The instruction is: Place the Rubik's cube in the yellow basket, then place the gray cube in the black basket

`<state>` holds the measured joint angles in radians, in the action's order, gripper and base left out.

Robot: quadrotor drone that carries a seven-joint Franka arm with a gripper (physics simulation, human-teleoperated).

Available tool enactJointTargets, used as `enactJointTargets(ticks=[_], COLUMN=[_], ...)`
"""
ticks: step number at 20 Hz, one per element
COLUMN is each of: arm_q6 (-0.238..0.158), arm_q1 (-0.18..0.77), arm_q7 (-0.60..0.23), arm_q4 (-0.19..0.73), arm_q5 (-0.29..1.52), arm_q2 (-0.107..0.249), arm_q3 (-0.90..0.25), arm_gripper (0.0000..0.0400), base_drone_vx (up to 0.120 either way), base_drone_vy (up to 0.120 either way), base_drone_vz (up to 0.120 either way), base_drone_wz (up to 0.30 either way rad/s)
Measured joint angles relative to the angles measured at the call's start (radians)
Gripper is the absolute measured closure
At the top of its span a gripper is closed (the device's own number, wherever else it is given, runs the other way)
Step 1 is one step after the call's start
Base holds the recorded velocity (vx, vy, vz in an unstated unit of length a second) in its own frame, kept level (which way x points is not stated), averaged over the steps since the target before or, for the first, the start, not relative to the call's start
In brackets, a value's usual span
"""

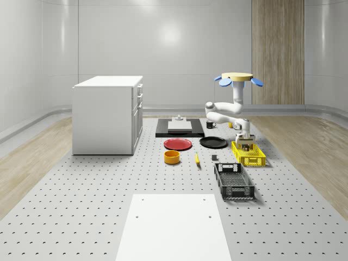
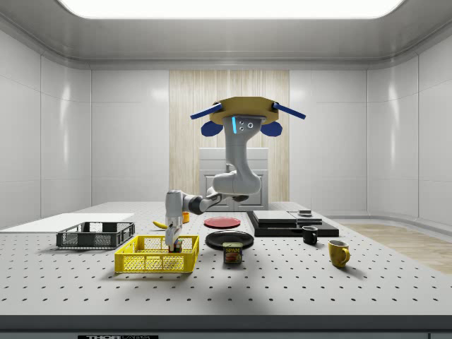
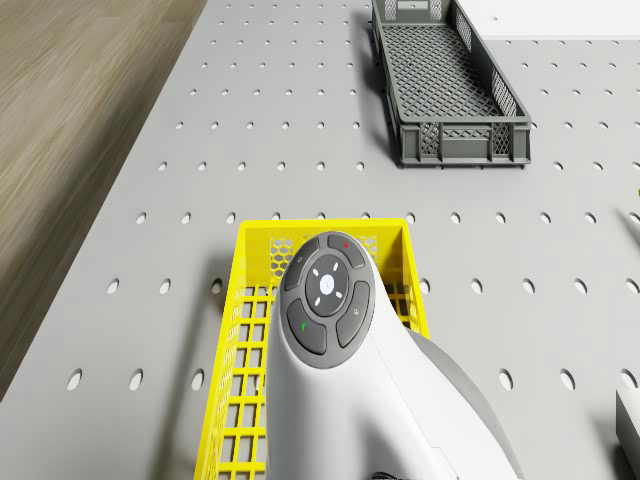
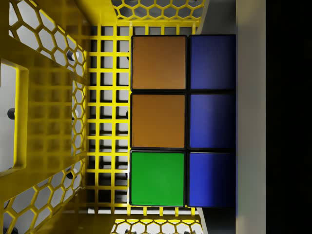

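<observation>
The drone (image 1: 237,76) hovers just behind the yellow basket (image 1: 255,159), arm bent down into it. The gripper (image 2: 173,245) is low inside, grasping the Rubik's cube (image 4: 183,119) right over the basket floor. The black basket (image 1: 235,182) sits nearer, well apart.

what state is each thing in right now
drone: hovering above the table, behind the yellow basket
gripper: lowered inside the yellow basket
Rubik's cube: inside the yellow basket, right under the wrist camera
yellow basket: upright, holds the Rubik's cube
black basket: upright, empty
mugs: upright
</observation>
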<state>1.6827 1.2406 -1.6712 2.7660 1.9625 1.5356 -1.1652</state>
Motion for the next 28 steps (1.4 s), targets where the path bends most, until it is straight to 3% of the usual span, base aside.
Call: enactJointTargets(ticks=[5, 10, 19, 28], arm_q6=[0.012, 0.012, -0.034, -0.056], arm_q1=[0.008, 0.009, -0.016, -0.026], arm_q7=[0.000, -0.002, -0.002, -0.004], arm_q4=[-0.017, -0.022, 0.015, 0.032], arm_q5=[0.039, 0.053, -0.026, -0.076], arm_q2=[-0.009, -0.017, -0.019, -0.017], arm_q3=[0.040, 0.053, -0.034, -0.087], arm_gripper=[0.0112, 0.0038, 0.0004, 0.0000], base_drone_vx=[0.000, 0.000, 0.000, 0.004], base_drone_vy=[0.000, 0.000, 0.000, 0.000], base_drone_vz=[0.000, 0.000, 0.000, 0.120], base_drone_wz=[0.000, 0.000, 0.000, 0.000])
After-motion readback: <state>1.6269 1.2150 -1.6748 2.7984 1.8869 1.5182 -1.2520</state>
